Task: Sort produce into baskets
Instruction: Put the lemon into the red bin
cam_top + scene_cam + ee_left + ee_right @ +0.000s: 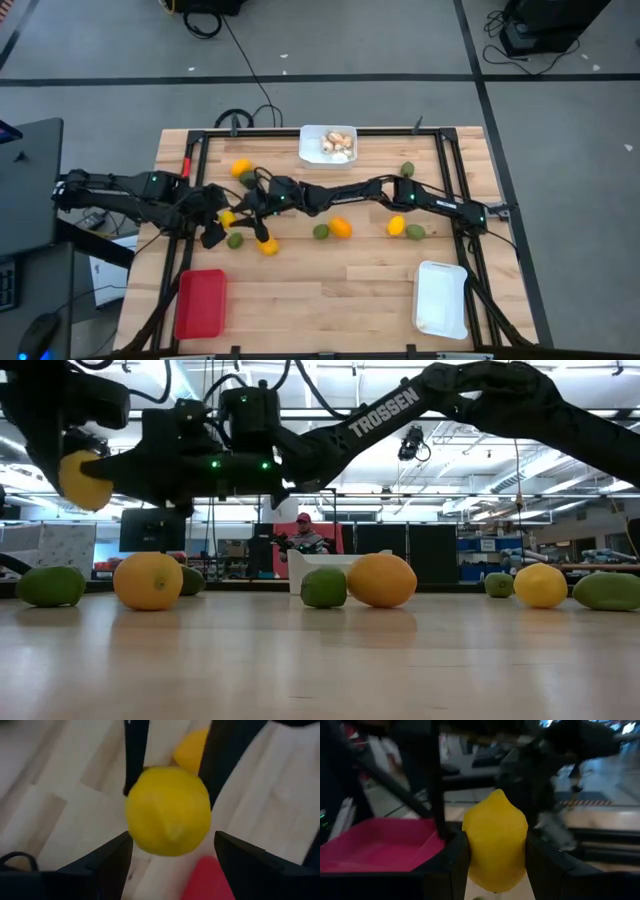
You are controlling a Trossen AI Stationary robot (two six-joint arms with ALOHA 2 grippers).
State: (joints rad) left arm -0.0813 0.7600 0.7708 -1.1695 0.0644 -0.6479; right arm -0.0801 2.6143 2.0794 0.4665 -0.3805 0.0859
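A yellow lemon (228, 217) hangs in the air above the table's left part, and both grippers meet at it. My right gripper (495, 842), reaching across from the table's right, is shut on it. My left gripper (172, 842) is open, with one finger on each side of the same lemon (167, 810). I cannot tell whether they touch it. In the low view the lemon (85, 480) shows well above the wood. The red basket (200, 303) lies near the front left, below and beyond the lemon. My right gripper pinches the lemon's two opposite sides (468, 852) between its two fingers, with the lemon's pointed end up. The fingers (134, 765) come roughly level from the table's right. The lemon is lifted clear of the table.
Loose fruit lies mid-table: a lemon (268, 245), a green fruit (235, 240), a green (321, 232) and an orange one (340, 228), further ones to the right (396, 226). A white basket with mushrooms (312, 150) stands at the far edge, and another white basket (441, 298) front right.
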